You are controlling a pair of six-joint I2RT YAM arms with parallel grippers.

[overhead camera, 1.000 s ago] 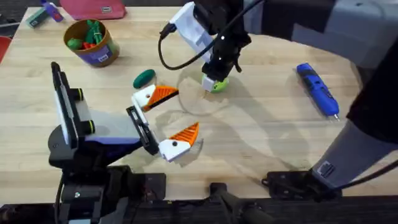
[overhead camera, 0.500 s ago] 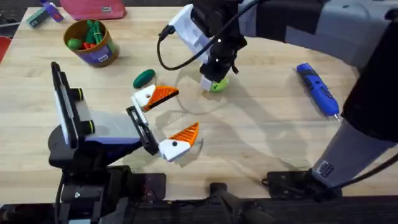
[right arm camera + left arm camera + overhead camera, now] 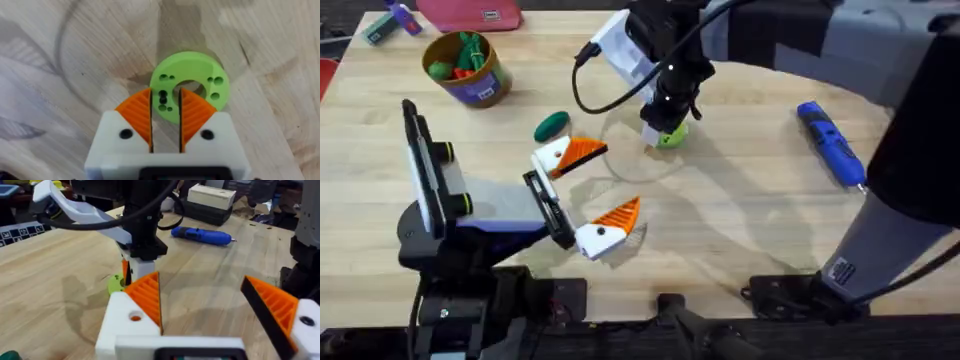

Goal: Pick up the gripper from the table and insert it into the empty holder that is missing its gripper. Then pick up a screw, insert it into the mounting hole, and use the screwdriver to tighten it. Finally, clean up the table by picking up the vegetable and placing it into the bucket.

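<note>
Under right wrist, right gripper (image 3: pixel 165 117) fingers straddling green disc (image 3: pixel 192 82) rim, narrowly parted.

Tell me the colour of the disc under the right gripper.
Bright green, with small holes; the disc shows best in the right wrist view, between the right gripper's orange pads.

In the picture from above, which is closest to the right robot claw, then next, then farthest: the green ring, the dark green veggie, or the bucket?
Starting from the right gripper:
1. Green ring, right at its fingertips.
2. Vegetable, off to the left.
3. Bucket, far left corner.
</note>
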